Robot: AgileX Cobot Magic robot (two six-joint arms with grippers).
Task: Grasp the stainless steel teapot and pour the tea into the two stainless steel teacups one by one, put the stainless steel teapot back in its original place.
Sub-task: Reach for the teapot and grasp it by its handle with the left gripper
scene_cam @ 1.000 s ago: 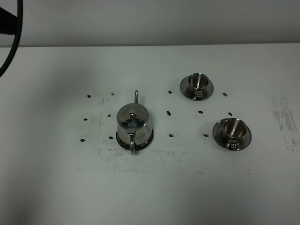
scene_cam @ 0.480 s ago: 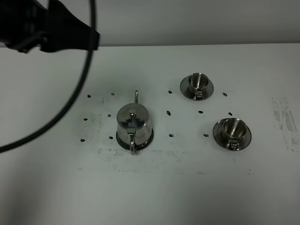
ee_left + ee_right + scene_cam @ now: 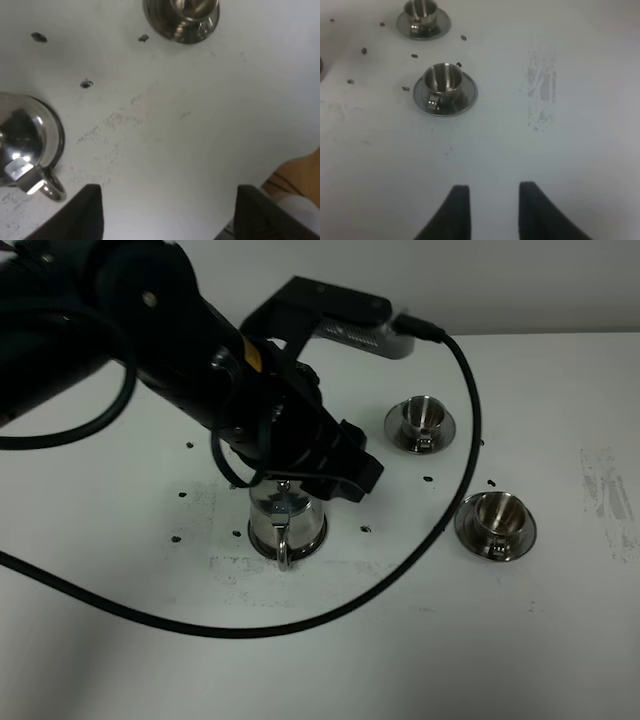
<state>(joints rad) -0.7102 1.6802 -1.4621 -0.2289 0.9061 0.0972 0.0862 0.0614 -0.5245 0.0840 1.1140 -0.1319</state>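
From the high camera, the black left arm (image 3: pixel 200 360) reaches in from the far left corner and hangs over the middle of the white tabletop (image 3: pixel 120 660). Its front end covers the lid of the stainless steel teapot (image 3: pixel 285 525). The teapot stands upright on its round coaster plate (image 3: pixel 322 532), loop handle (image 3: pixel 284 552) pointing toward the camera, among small black marks (image 3: pixel 189 446). A black cable (image 3: pixel 400 590) sags from the arm and curves across the tabletop in front of the teapot. To the right stand the two stainless steel teacups, each on its own saucer: the far teacup (image 3: pixel 421 415) and the near teacup (image 3: pixel 497 512), well apart from each other and from the teapot.

In the left wrist view, the left fingers (image 3: pixel 90 210) stand wide apart with only bare tabletop between them, holding nothing. The teapot sits off to one side of them, not between them, its handle turned toward the nearer finger. One teacup on its saucer shows at the frame's edge, well away.

In the right wrist view, the right fingers (image 3: pixel 457 210) are drawn in close to each other, a narrow strip of tabletop showing between them and nothing held. Both teacups lie ahead of them, one beyond the other, beside a grey scuffed patch (image 3: pixel 542 85).
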